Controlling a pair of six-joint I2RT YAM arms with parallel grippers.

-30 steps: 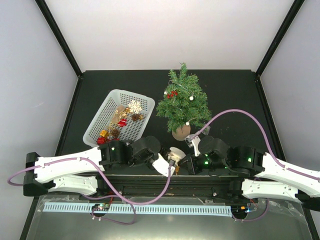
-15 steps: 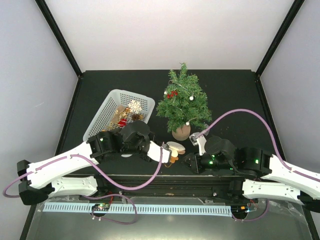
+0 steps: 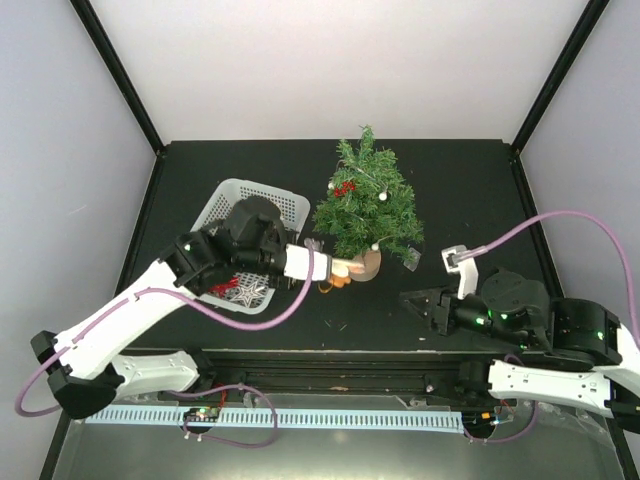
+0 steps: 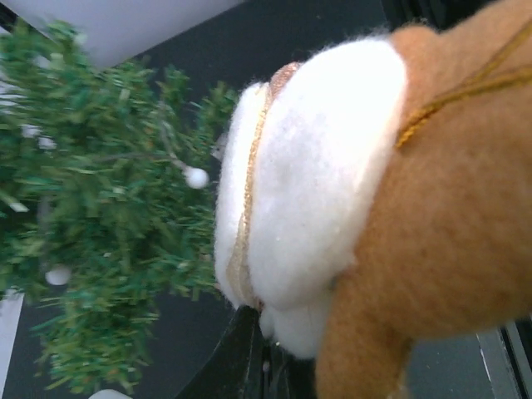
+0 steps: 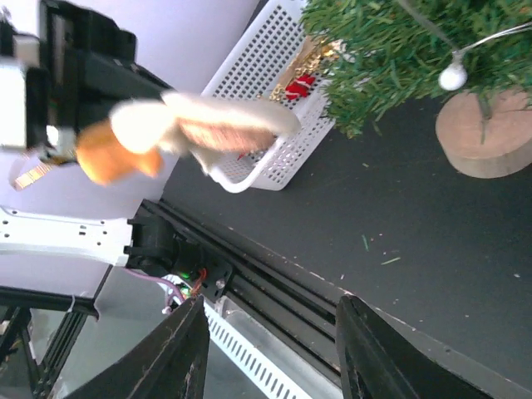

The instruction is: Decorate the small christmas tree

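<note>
Two arms are reaching out from the near rail (image 3: pixel 340 365), in front of the small christmas tree (image 3: pixel 366 205). Nearer than the tree and to its right, the right gripper (image 3: pixel 416 302) is hovering over the bare black table (image 3: pixel 470 210), its fingers spread apart and holding nothing. The left gripper (image 3: pixel 322 268) is clamping a tan-and-white plush ornament (image 3: pixel 346 267) right at the left of the tree's wooden base; whether they are touching, I cannot tell. The tree is standing upright mid-table. A white basket (image 3: pixel 262 187) is sitting close on the tree's left. Behind and right of the tree, dark tabletop is lying open up to the pale walls (image 3: pixel 340 60).
</note>
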